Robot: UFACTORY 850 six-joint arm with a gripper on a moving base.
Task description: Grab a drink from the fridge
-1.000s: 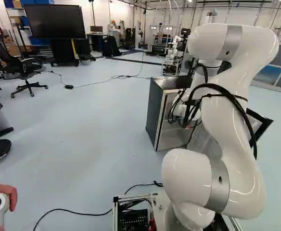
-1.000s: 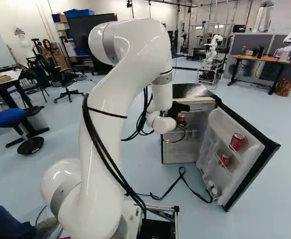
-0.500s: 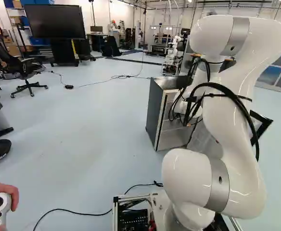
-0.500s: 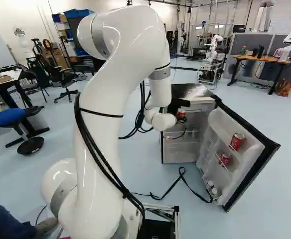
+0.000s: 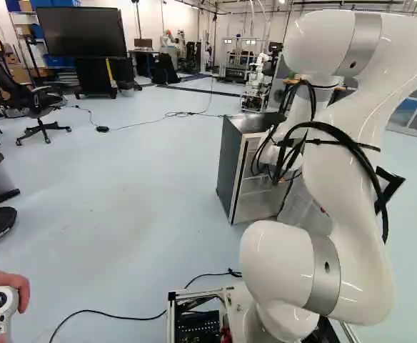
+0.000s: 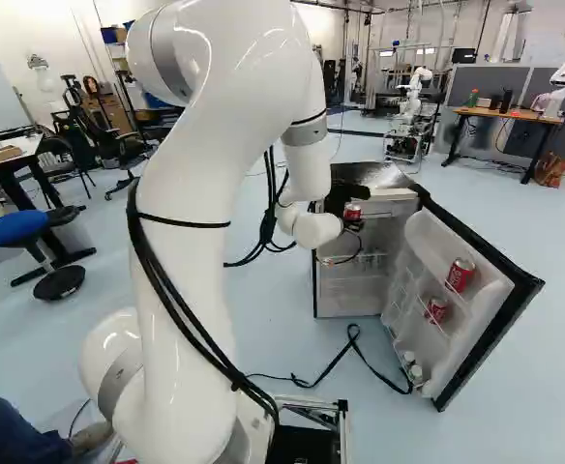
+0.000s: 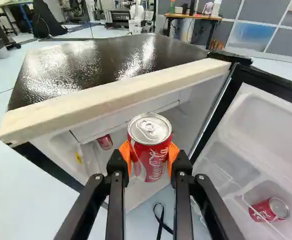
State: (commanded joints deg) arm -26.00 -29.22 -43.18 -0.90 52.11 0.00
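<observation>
Has raised the red can (image 7: 151, 160) since the earlier frames, swinging the arm (image 6: 191, 184) up and back — without moving the base. Grips the can upright in the gripper (image 6: 353, 215), between orange pads (image 7: 126, 154), before the open fridge (image 6: 371, 178). Shows two more cans (image 6: 460, 275) on the door (image 6: 428, 240) — plus another inside.

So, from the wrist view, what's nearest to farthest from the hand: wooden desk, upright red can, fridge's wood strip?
1. Upright red can: between the orange pads.
2. Wood strip: ahead, edging the fridge.
3. Wooden desk: across the room.
</observation>
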